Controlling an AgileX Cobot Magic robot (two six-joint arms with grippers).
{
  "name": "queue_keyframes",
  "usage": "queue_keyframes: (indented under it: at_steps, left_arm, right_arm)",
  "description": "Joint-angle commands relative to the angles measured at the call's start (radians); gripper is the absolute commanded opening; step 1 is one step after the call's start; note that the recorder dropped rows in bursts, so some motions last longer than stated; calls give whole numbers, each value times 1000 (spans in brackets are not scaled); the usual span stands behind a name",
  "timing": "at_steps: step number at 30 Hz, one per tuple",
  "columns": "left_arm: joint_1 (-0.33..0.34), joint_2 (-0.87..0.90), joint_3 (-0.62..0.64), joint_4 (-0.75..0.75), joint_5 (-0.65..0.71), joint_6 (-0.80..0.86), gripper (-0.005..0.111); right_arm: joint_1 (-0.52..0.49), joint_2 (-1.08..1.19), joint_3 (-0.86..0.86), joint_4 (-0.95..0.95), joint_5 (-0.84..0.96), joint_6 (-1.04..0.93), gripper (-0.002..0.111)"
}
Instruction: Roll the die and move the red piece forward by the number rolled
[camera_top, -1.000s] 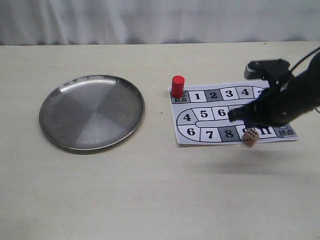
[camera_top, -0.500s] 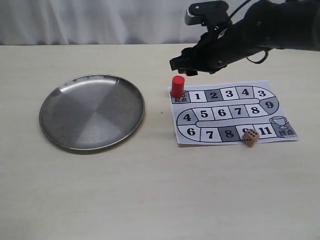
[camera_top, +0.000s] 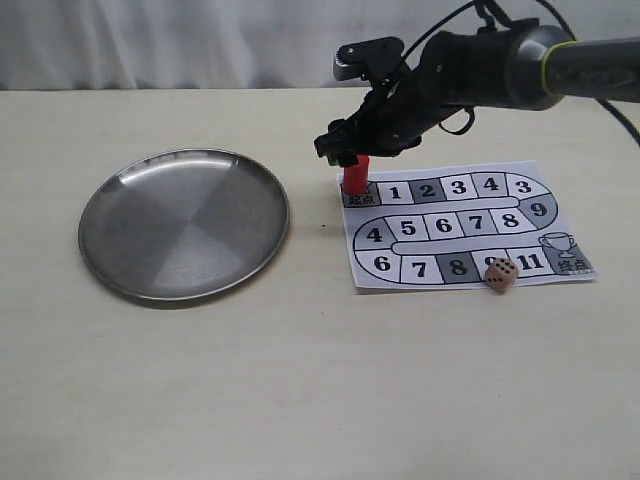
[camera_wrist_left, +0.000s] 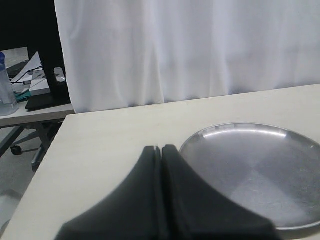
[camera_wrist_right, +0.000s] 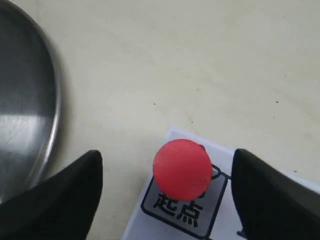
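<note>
Far left: left gripper (camera_wrist_left: 161, 152) with jaws clenched on nothing, well away from the round steel plate (camera_top: 184, 223) on the tabletop (camera_top: 300, 380). Toward 3 o'clock of the plate: red piece (camera_top: 355, 180) upright on the start square at the 10 o'clock corner of the numbered game board (camera_top: 450, 222). Directly above it: right gripper (camera_top: 346, 150) with jaws spread wide, straddling the pawn, touching nothing. At 4 o'clock of the pawn, on the board's near edge: die (camera_top: 501, 275) at rest, pips too small to count surely. Likely step: grasping the pawn, roll apparently done. Next: lower, close squarely, lift clear, count squares along the track.
</note>
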Motion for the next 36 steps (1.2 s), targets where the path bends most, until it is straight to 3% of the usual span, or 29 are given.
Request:
queue_keyframes:
  at_steps: [1, 11, 20, 28, 36]
  left_arm:
    - [-9, -5, 2, -5, -16, -5, 0]
    - [-9, -5, 2, -5, -16, -5, 0]
    - [-9, -5, 2, -5, -16, -5, 0]
    - [-9, -5, 2, -5, -16, -5, 0]
    - [-9, -5, 2, -5, -16, -5, 0]
  right_arm:
    - [-5, 43, -27, -28, -8, -7, 68]
    - [-4, 106, -27, -69, -67, -7, 64]
    - [-4, 118, -27, -56, -85, -7, 4]
    - [-52, -70, -24, -60, 56, 7, 5]
    - [-92, -67, 73, -60, -23, -9, 5]
